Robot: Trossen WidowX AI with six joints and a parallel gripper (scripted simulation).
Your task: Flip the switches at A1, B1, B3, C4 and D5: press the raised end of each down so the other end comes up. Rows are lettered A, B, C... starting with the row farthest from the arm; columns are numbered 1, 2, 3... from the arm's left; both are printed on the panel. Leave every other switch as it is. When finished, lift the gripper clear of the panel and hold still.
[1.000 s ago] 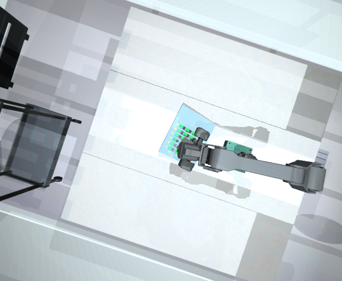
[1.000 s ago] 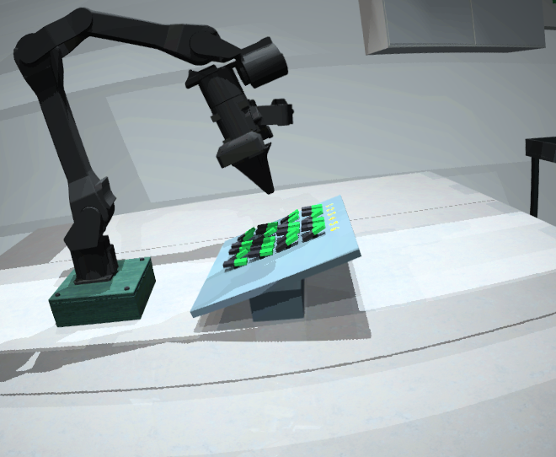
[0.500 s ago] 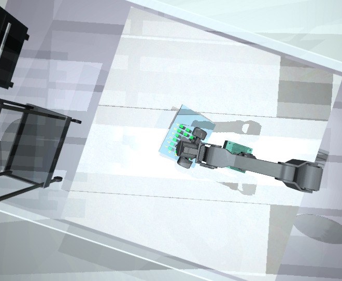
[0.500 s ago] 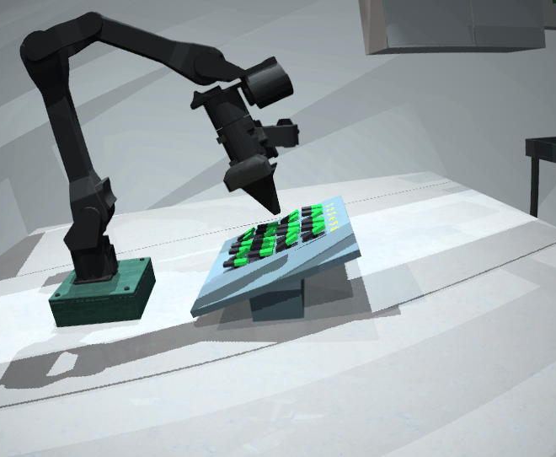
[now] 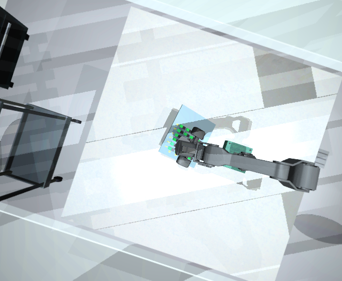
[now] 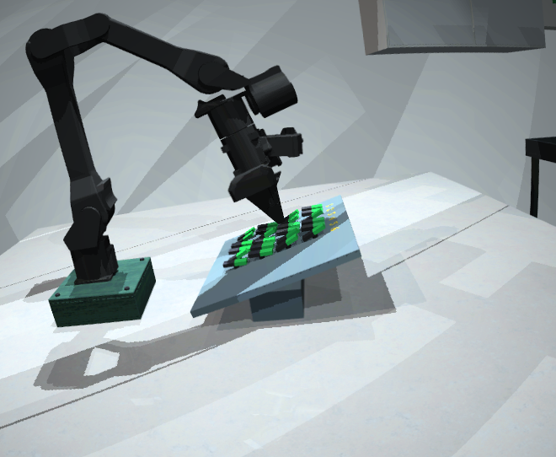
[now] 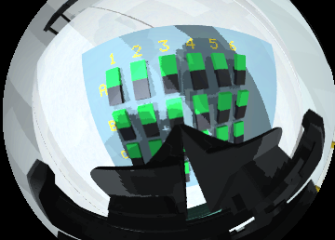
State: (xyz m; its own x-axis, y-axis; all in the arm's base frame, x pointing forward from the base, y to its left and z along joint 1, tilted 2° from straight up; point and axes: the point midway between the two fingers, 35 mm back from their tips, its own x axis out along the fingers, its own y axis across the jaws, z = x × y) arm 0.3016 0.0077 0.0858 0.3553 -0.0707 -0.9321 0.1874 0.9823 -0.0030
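The blue panel (image 5: 185,114) (image 6: 318,256) (image 7: 95,65) is tilted and carries rows of green-and-black switches. My gripper (image 6: 283,222) (image 7: 179,128) is shut and empty, its tip at or just above the black near end of switch B3 (image 7: 175,107). Contact cannot be made out. In the wrist view, switch A1 (image 7: 113,78) is at the far left and switch B1 (image 7: 122,117) is nearer, both in full view. Switch C4 (image 7: 205,133) is mostly hidden behind the fingers. D5 cannot be made out there. The top view has the fingertips hidden under the arm.
Switches A2 (image 7: 139,70), A3 (image 7: 168,65), B2 (image 7: 147,113) and B4 (image 7: 201,103) stand close around the tip. The arm's green base block (image 5: 237,147) (image 6: 101,293) stands beside the panel's near side. A dark wheeled frame (image 5: 38,145) is beyond the table's far edge.
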